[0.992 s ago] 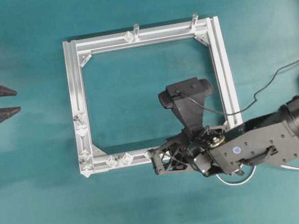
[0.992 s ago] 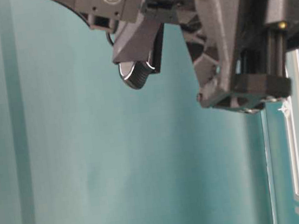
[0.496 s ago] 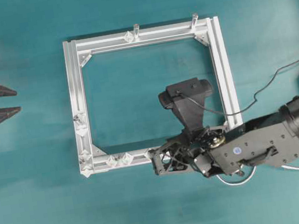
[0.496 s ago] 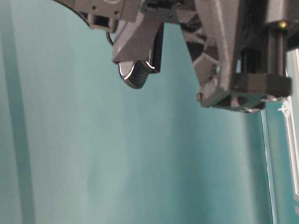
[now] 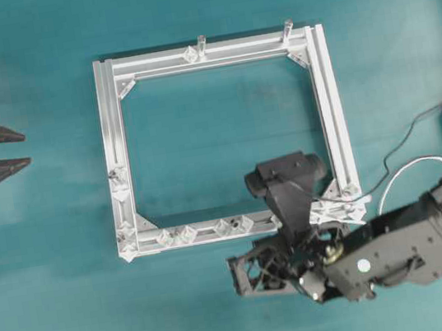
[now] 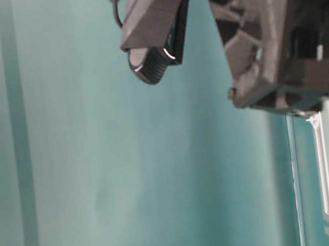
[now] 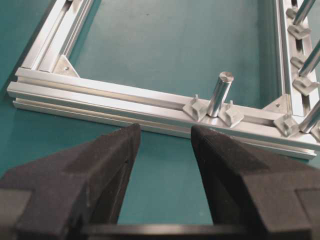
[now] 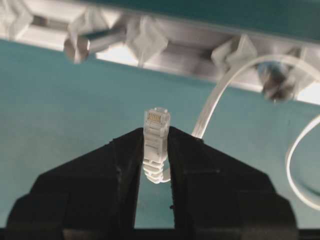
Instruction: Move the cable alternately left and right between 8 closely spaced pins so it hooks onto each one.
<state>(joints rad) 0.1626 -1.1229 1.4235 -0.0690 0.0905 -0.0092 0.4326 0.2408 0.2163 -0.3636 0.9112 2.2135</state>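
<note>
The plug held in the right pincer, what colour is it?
White; the plug shows best in the right wrist view.

My right claw (image 8: 156, 150) is matt black. The cable (image 8: 212, 102) is white, and its plug (image 8: 156, 131) is translucent white with gold contacts. The frame (image 5: 115, 148) is silver aluminium, the pins (image 5: 188, 234) pale and shiny. The surface (image 5: 61, 322) is plain teal. My left claw (image 7: 165, 150) is black with a grainy texture. The posts (image 7: 220, 93) are polished silver.
</note>
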